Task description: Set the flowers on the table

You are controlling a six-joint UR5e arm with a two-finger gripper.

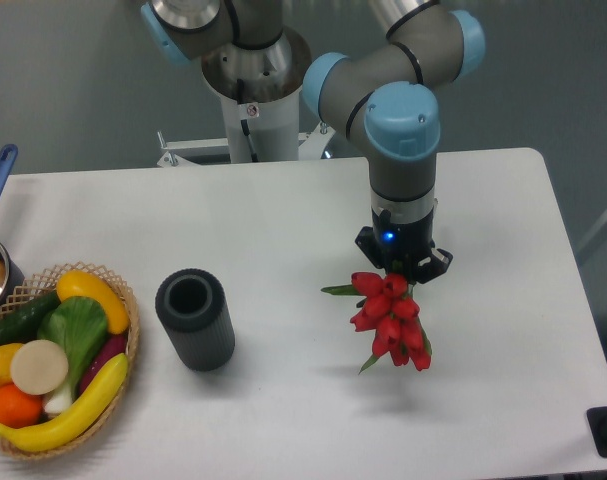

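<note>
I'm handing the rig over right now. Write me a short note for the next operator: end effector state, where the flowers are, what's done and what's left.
End effector: pointing straight down over the right half of the table, shut on the top of the red flowers.
Flowers: hanging from the end effector with a shadow on the table beneath; whether they touch the surface cannot be told.
Dark cylindrical vase: upright and empty, left of the flowers and apart from them.
Basket of vegetables: at the left edge, not involved.
Done: flowers are gripped and out over open table.
Left: lower them, open the end effector, and retract.
</note>
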